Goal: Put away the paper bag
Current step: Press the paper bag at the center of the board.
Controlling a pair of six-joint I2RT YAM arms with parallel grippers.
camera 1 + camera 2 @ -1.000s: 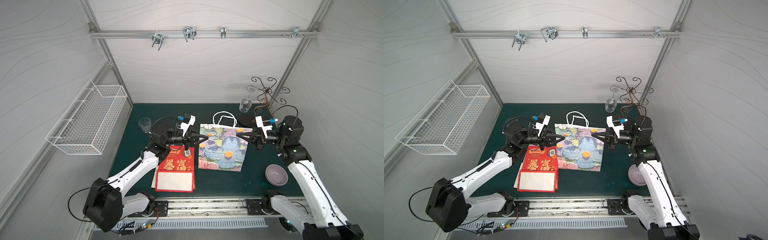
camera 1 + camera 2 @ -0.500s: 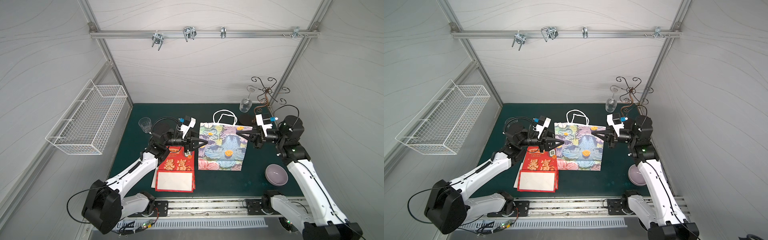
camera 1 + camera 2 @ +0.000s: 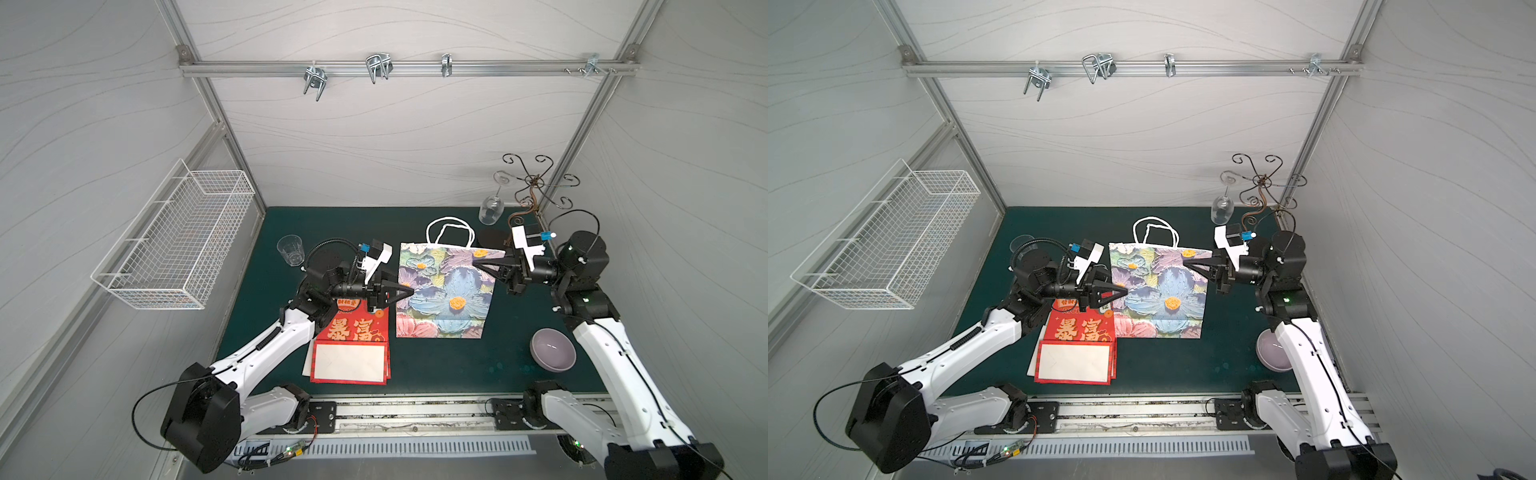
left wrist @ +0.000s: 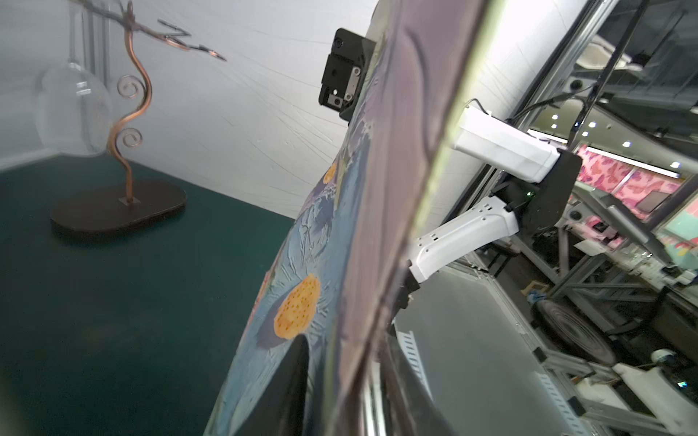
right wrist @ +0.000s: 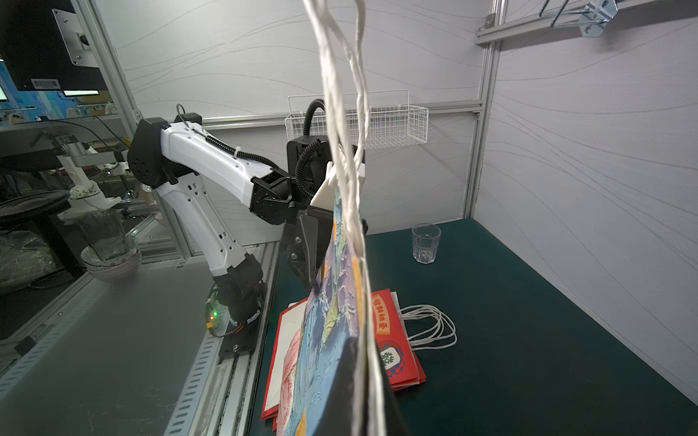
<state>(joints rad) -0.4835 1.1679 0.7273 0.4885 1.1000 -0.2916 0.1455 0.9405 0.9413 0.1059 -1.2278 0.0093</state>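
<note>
Paper bag (image 3: 444, 291), flower-printed, is held upright at the centre of both top views, above the table (image 3: 436, 374). The right gripper (image 3: 476, 262) is clamped on its upper right corner. The left gripper (image 3: 407, 292) has its jaws apart around the bag's left edge. To the lower left, a red bag (image 3: 353, 332) lying flat reads 暴富 in gold.
</note>
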